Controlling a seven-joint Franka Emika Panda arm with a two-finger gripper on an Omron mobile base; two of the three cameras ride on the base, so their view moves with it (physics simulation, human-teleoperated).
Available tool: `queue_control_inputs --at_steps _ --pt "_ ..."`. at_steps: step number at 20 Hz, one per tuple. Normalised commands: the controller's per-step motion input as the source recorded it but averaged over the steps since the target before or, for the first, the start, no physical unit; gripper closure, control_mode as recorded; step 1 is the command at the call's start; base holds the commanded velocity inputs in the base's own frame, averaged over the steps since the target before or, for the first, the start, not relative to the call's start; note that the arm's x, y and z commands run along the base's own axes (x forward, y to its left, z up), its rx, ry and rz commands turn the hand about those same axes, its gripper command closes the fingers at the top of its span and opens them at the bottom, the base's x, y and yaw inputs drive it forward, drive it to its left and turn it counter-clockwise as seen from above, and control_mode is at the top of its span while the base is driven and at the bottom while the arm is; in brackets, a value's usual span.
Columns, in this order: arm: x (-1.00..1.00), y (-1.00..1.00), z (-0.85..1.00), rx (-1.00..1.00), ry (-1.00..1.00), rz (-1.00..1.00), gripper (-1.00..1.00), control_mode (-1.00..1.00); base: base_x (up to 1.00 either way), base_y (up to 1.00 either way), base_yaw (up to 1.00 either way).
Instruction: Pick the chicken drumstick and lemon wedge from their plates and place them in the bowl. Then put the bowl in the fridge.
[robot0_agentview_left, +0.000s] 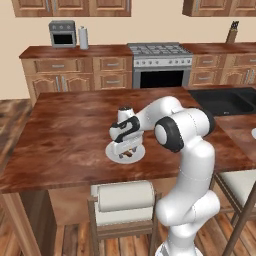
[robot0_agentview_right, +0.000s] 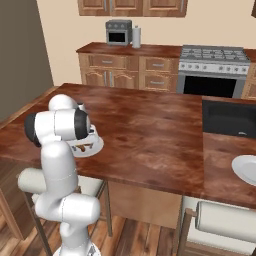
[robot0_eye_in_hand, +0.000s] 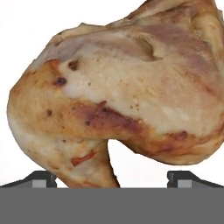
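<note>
Wooden island counter (robot0_agentview_left: 70, 135) bears a white plate (robot0_agentview_left: 111, 152) where wide-open, empty fingers (robot0_eye_in_hand: 112, 177) straddle the chicken drumstick (robot0_eye_in_hand: 118, 96).

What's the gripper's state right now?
Gripper: open, jaws wide either side of the chicken drumstick on its plate; not yet closed on it.

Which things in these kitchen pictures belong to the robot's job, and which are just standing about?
Job:
chicken drumstick
its white plate
second white plate
gripper, open over the drumstick

Standing about:
toaster oven
paper towel roll
stove
knife block
sink
</note>
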Motion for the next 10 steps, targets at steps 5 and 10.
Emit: queue_control_inputs --at_steps 5,10 --pt "-0.05 0.02 -0.10 0.00 0.00 -0.03 1.00 -1.00 0.00 0.00 0.00" --pt "-0.08 0.00 -0.03 0.00 0.00 -0.03 1.00 -1.00 0.00 0.00 0.00"
